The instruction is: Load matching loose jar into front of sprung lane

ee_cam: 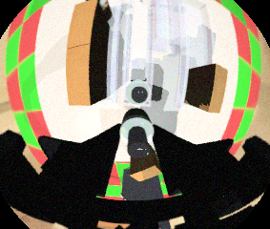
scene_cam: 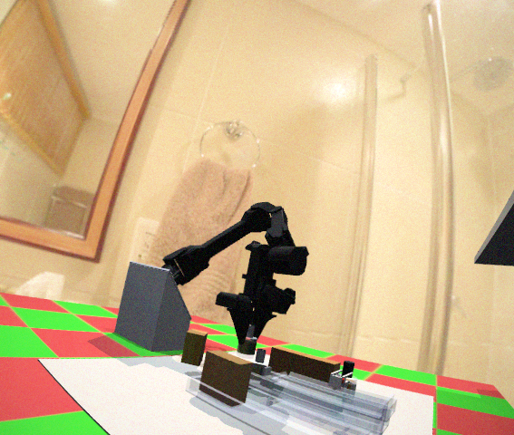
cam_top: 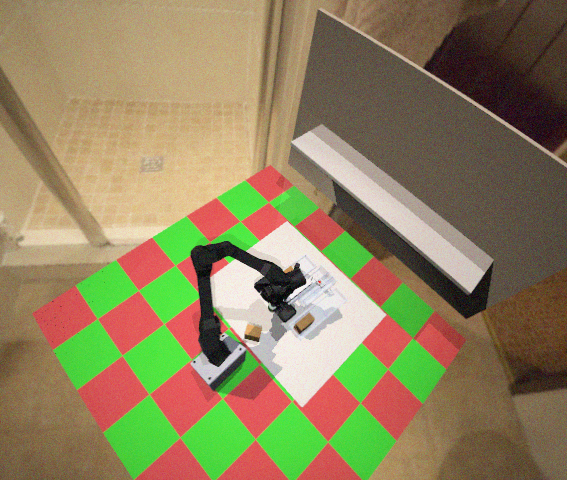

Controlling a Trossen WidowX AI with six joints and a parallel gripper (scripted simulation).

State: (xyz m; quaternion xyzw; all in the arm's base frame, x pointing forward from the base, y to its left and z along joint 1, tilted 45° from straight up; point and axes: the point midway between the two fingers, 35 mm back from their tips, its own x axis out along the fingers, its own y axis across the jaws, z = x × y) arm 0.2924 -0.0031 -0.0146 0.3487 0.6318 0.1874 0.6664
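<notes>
My gripper is shut on a small jar and holds it low at the near end of the clear sprung lane. Just beyond my fingertips a second small jar stands at the lane's front part; from above it shows a pale rim and a dark middle. I cannot tell whether the two jars touch. A small dark piece with a red mark sits at the lane's far end.
Brown blocks lie around the lane on the white mat: a long one along one side, a shorter one on the other, and one near the arm's grey base. A grey shelf wall stands behind.
</notes>
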